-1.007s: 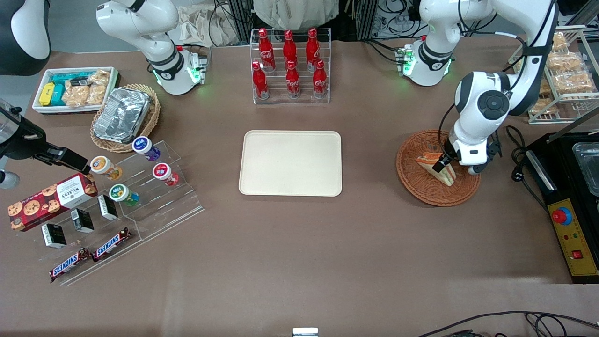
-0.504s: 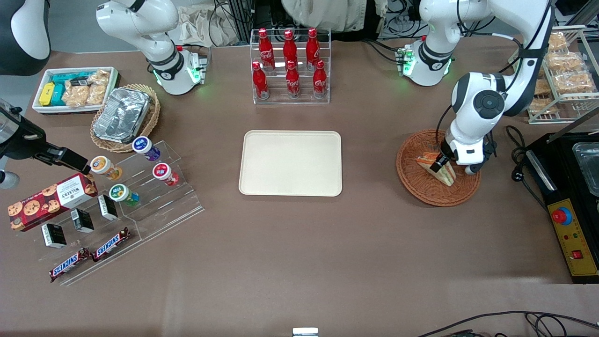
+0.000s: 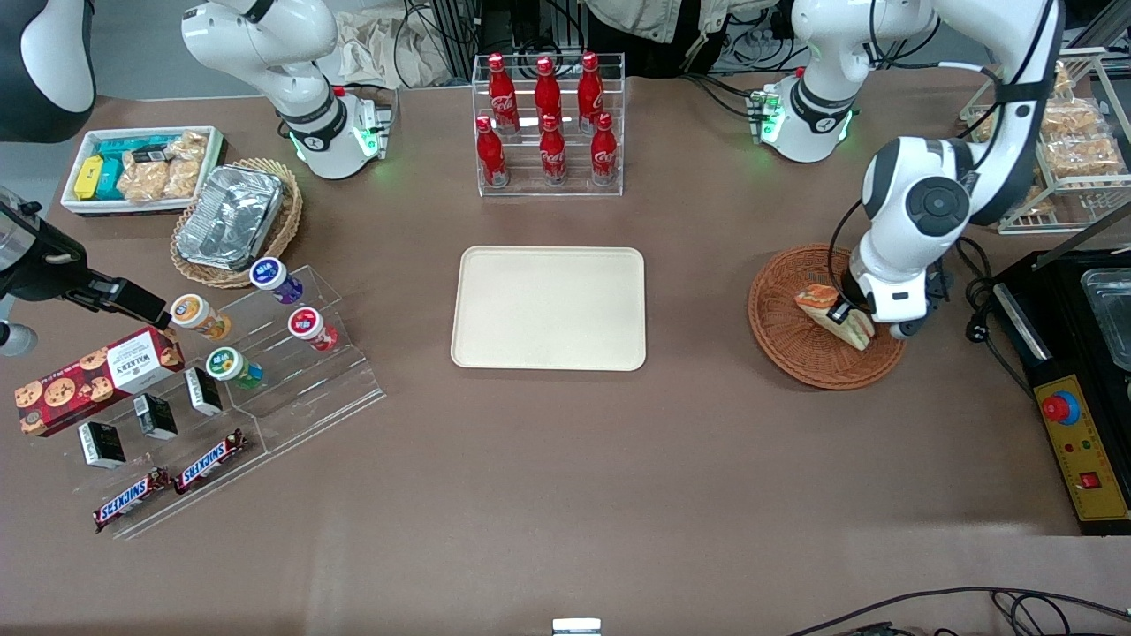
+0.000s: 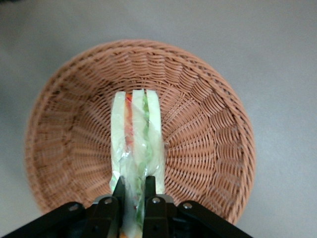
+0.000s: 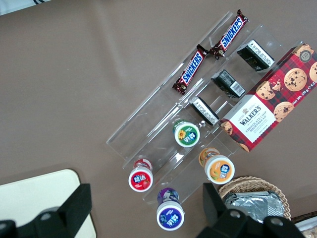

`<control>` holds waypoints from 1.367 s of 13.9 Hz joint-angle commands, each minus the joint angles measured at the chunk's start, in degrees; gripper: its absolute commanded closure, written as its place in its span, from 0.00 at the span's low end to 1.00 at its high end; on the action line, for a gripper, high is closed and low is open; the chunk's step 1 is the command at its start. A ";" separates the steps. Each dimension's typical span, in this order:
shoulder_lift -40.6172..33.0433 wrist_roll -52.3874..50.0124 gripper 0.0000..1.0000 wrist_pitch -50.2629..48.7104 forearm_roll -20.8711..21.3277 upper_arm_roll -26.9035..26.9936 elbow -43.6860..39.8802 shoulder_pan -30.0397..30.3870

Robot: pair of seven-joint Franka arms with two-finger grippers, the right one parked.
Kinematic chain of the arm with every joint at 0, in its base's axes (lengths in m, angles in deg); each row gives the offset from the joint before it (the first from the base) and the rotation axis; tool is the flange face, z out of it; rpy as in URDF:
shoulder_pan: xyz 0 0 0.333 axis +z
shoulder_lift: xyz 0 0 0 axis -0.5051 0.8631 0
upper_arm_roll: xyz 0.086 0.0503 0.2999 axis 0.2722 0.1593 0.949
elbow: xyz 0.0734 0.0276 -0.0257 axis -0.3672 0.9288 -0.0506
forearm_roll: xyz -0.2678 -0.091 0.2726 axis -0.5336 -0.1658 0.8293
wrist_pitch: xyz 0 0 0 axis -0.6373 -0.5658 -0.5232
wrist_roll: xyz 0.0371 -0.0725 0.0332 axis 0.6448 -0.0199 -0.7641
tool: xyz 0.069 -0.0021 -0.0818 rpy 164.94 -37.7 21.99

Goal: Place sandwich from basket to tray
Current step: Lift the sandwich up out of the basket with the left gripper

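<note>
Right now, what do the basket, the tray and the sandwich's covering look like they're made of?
The basket looks like reddish-brown woven wicker: ribbed strands circle its wall. The tray seems to be matte cream plastic, smooth, with a low moulded rim. The sandwich, pinched by the gripper over the basket, appears wrapped in clear film, judging by crinkled glossy highlights; possibly it is a replica.

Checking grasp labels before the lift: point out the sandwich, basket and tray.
sandwich [image 4: 136, 130], left wrist view: on the layered cut edge, ahead of the gripper [image 4: 133, 191] shut on it.
basket [image 3: 782, 340], front view: on bare woven floor near the rim.
tray [image 3: 548, 307], front view: on its bare flat middle.
</note>
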 commanded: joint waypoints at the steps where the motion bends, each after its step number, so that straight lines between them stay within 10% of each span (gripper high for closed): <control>1: -0.17 7.47 1.00 -12.66 0.92 0.12 -7.80 -0.84; 12: -1.49 40.19 1.00 -46.45 -2.25 0.03 -33.75 -1.89; 19: -1.58 35.39 1.00 -47.60 -5.31 -8.13 -33.84 -2.07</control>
